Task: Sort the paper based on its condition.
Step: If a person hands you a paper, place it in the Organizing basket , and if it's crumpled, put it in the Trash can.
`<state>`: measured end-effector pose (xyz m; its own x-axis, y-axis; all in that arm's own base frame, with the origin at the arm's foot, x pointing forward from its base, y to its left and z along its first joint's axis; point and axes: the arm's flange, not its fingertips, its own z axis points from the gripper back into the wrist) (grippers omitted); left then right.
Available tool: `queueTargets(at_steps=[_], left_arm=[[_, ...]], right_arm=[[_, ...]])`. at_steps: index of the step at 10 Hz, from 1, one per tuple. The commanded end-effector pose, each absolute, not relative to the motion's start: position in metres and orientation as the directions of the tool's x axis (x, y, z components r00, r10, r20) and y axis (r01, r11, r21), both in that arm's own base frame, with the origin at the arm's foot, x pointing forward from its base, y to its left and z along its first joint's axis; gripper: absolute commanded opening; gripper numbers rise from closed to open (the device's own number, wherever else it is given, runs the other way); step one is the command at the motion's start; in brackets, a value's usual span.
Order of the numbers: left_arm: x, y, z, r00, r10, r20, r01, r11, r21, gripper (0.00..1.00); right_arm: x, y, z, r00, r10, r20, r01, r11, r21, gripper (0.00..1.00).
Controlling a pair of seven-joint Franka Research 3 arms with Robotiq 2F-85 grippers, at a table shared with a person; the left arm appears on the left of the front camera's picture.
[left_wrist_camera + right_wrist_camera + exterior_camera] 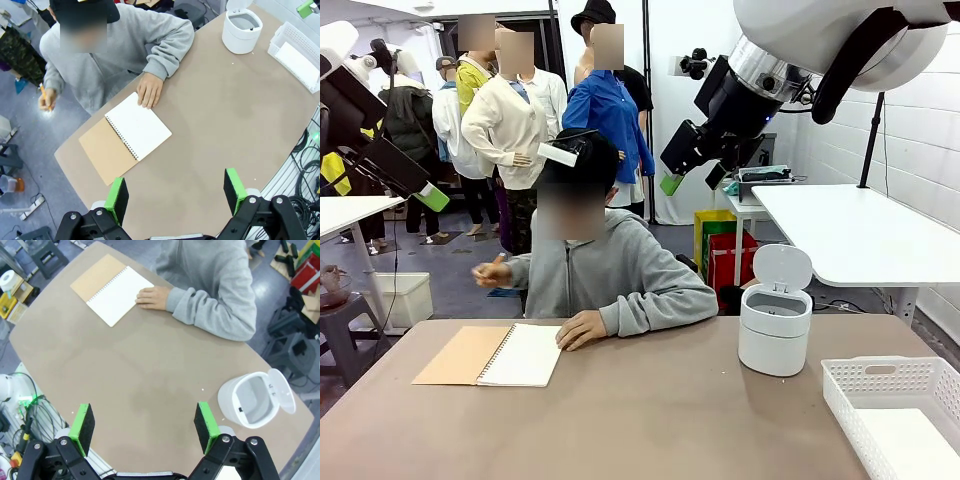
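Green-padded jaws spread wide, both empty, above table (210, 125)

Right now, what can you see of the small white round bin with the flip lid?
The small white round bin looks like smooth plastic, with a seam ringing its body. It stands upright on the brown table, on the robot's right side. Its round flip lid is open, tilted up at the person's side. The inside is grey; I see nothing in it. Only the tabletop touches it; the white slotted basket sits near but apart.
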<state>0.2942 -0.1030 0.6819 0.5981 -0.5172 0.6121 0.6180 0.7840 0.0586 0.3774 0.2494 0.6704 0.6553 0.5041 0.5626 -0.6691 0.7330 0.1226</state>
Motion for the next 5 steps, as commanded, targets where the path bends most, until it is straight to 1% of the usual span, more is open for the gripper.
queueTargets(at_steps=[1,5], left_arm=[[0.2942,-0.1027,0.6819,0.598,-0.517,0.612,0.617,0.784,0.059,1.0],[0.2942,-0.1027,0.6819,0.598,-0.517,0.612,0.617,0.784,0.059,1.0]], right_arm=[[0.3784,0.2478,0.6698,0.658,0.501,0.562,-0.667,0.735,0.125,1.0],[0.3784,0.2478,0.6698,0.658,0.501,0.562,-0.667,0.735,0.125,1.0]])
